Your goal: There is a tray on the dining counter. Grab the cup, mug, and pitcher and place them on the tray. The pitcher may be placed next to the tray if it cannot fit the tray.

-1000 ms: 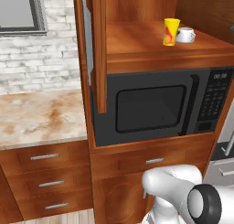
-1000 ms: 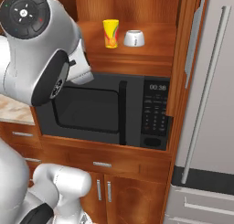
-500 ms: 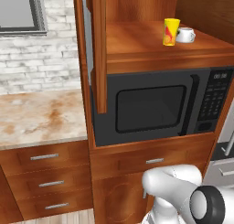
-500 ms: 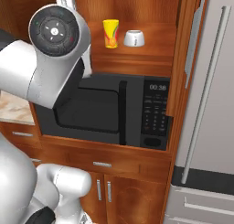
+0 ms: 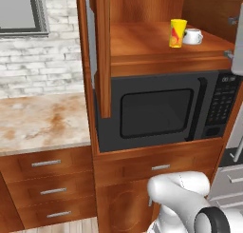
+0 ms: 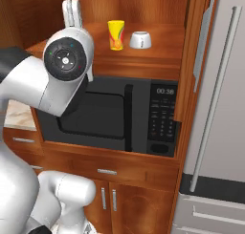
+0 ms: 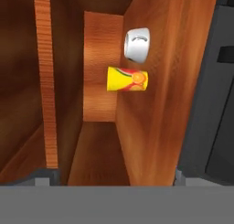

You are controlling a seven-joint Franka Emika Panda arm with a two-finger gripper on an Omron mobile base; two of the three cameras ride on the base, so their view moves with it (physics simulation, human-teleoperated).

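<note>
Cup [image 5: 178, 33] and mug [image 5: 193, 35]: side by side on the open shelf [image 5: 156, 49] above the microwave [image 5: 159, 111], upper right of frame. Arm has swung up toward them since a second ago. Gripper [image 7: 112, 175]: spread wide, holding nothing; reach under way, nothing collected.

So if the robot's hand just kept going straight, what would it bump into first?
Probably the yellow cup, which sits almost dead ahead of the open gripper on the wooden shelf. The white mug stands just beside it. Depth is hard to judge.
</note>
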